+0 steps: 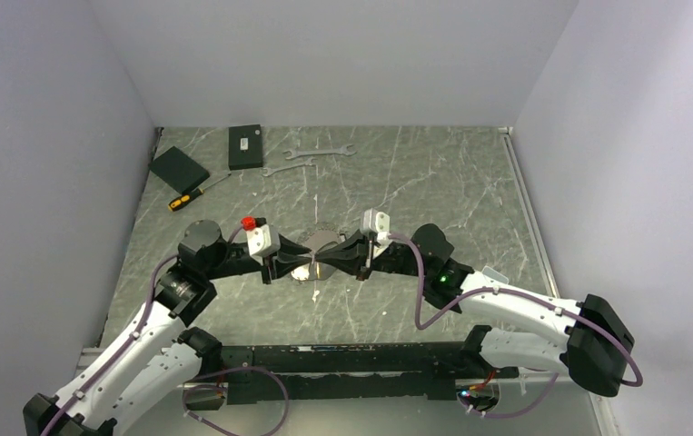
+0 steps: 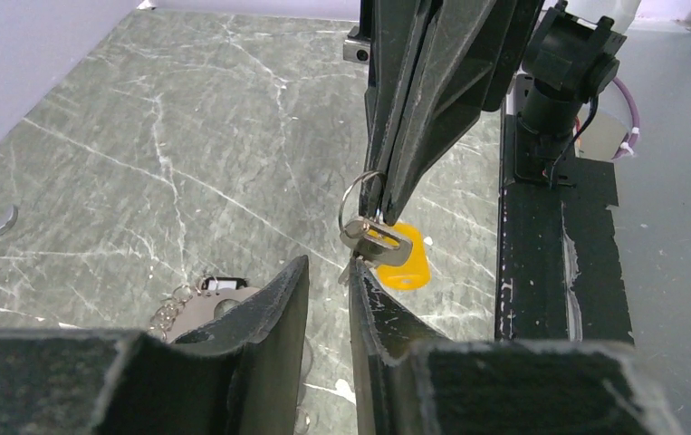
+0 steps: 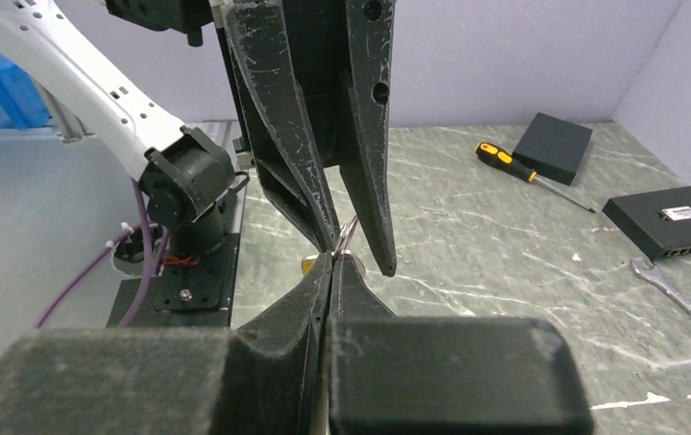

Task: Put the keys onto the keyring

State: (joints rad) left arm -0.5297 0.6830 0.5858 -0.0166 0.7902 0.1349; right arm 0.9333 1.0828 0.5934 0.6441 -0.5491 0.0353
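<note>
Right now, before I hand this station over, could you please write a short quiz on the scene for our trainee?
1. True or false: the right pincer is shut on the thin ring.
2. Which tool lies just beside the black box? A) a screwdriver B) a hammer C) a pair of scissors
3. How many wrenches lie at the far side of the table?

Key: 1 true; 2 A; 3 two.
</note>
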